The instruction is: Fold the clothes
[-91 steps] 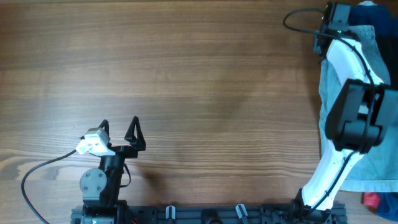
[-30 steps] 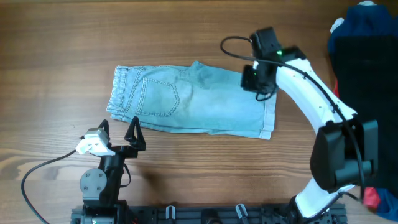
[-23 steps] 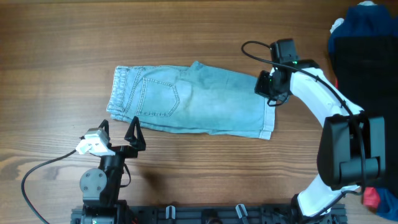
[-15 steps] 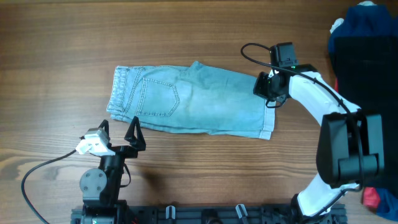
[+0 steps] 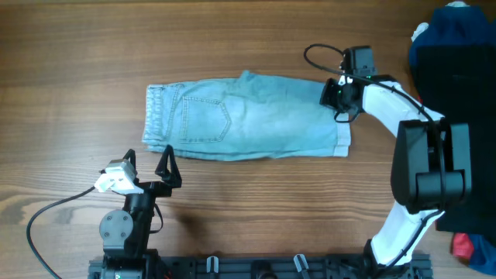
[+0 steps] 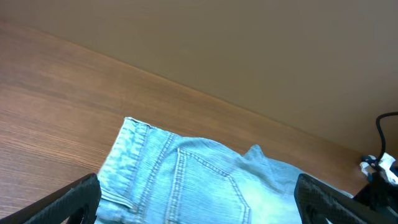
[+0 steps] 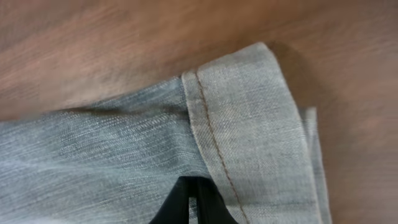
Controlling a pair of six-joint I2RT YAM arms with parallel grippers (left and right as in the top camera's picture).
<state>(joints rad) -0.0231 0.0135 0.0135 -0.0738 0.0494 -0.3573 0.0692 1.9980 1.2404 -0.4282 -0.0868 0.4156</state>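
The pale light-blue denim shorts (image 5: 248, 120) lie flat across the middle of the table, waistband to the left, back pocket up, hems to the right. My right gripper (image 5: 339, 97) is at the upper right hem corner, its fingers pinched shut on the denim. The right wrist view shows the stitched hem (image 7: 249, 124) right beyond the closed right gripper (image 7: 193, 202). My left gripper (image 5: 147, 157) is open and empty, just in front of the shorts' lower left edge. In the left wrist view the shorts (image 6: 205, 180) lie ahead, between the spread fingers (image 6: 78, 196).
A dark blue cloth pile (image 5: 453, 39) lies at the table's right edge, with a small red thing (image 5: 463, 246) at the front right corner. Bare wood (image 5: 116, 46) surrounds the shorts. The right arm's black cable (image 5: 314, 54) loops above the hem.
The right gripper brought the shorts from the right-hand pile to the table's middle. In the last half second it pulled the hem end up and to the right. The left arm stayed still.
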